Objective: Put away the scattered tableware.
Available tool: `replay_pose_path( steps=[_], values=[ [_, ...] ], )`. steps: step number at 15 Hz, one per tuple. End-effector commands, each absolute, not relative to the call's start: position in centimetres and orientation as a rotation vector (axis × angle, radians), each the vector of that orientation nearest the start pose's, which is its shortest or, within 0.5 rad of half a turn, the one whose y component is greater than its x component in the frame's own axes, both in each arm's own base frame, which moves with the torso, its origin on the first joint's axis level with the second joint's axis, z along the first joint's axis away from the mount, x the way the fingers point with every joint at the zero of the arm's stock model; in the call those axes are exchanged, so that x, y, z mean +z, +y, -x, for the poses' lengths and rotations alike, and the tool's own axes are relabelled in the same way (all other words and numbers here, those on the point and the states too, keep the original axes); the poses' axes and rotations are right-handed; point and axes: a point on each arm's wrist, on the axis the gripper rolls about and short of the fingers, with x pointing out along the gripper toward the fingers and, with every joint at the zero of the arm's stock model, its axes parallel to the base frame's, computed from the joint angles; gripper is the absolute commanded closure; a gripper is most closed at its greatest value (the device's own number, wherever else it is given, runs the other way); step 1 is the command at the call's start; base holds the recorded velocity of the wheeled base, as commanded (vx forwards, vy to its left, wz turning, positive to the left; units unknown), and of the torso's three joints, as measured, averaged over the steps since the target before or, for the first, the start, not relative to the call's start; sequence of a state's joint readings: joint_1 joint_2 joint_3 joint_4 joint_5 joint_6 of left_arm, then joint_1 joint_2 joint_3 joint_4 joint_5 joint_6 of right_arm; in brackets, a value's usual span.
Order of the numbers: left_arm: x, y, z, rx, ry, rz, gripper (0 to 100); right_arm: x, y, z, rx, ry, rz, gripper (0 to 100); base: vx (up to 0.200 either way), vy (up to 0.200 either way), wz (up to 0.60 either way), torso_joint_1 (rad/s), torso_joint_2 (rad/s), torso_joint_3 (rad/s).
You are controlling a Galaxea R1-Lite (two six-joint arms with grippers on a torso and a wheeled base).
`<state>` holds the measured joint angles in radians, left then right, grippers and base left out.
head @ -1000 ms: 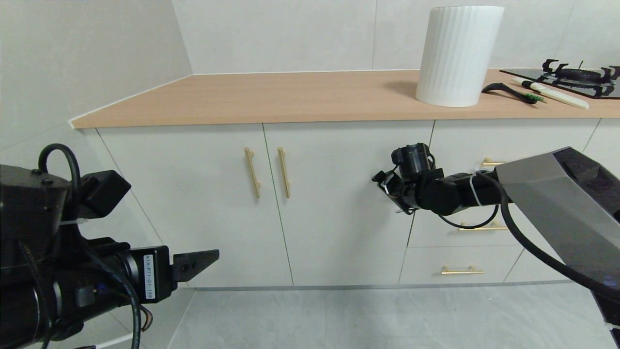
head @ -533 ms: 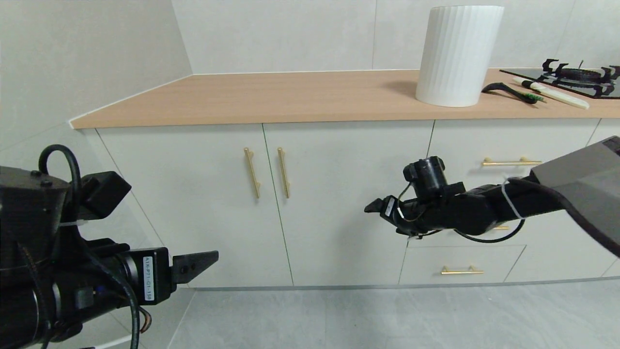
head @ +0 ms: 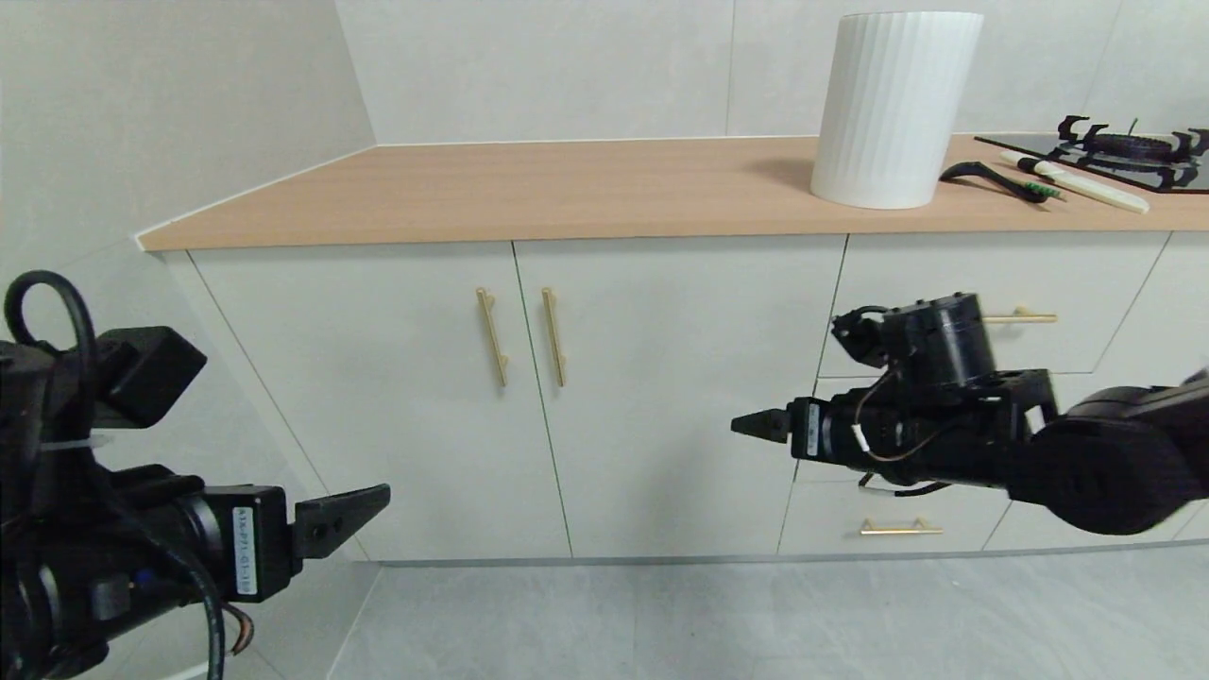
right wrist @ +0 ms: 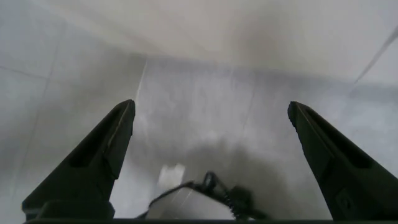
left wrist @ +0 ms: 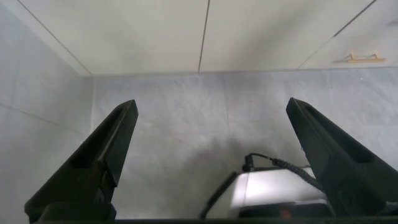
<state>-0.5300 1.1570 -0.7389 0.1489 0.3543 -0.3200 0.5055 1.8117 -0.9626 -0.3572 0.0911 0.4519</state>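
On the wooden counter [head: 529, 194], far right, lie a black utensil [head: 980, 174], a green-handled piece [head: 1037, 190] and a cream-coloured knife [head: 1077, 180]. A tall white ribbed holder [head: 893, 109] stands just left of them. My right gripper [head: 757, 426] hangs well below the counter in front of the cabinet doors, pointing left; in its wrist view the right gripper [right wrist: 211, 104] is open with nothing between its fingers. My left gripper [head: 359, 505] is low at the left near the floor; in the left wrist view this gripper [left wrist: 211, 106] is open and holds nothing.
A black stove burner [head: 1133, 144] sits at the counter's far right end. Below the counter are two cabinet doors with gold handles [head: 521, 336] and drawers [head: 897, 526] on the right. Grey tiled floor [head: 718, 619] lies underneath, and a wall closes the left side.
My right arm has risen a little and pulled back to the right, its gripper turning level and pointing left. My left arm has shifted slightly left.
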Motion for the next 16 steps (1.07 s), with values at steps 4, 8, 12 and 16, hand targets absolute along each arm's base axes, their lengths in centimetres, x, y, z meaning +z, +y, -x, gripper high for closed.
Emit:
replay_pose_path(
  steps=[4,8,12,16],
  values=[
    [23.0,-3.2,-8.1,-0.071,0.343,0.090,0,22.6,8.1,-16.0,0.303,0.247,-0.216,0,0.000,0.000,0.00,0.000,0.00,0.000],
    [21.4,0.3,-1.6,0.023,0.136,-0.019,0,22.5,2.1,-5.1,0.297,-0.031,-0.120,0,0.000,0.000,0.00,0.000,0.00,0.000],
    [19.4,1.5,3.4,0.144,-0.049,-0.046,0,20.6,-0.9,2.0,0.091,-0.144,-0.096,0,0.000,0.000,0.00,0.000,0.00,0.000],
    [17.2,1.7,5.9,0.263,-0.094,-0.051,0,18.5,-1.5,6.0,-0.022,-0.236,0.055,0,0.000,0.000,0.00,0.000,0.00,0.000]
  ],
)
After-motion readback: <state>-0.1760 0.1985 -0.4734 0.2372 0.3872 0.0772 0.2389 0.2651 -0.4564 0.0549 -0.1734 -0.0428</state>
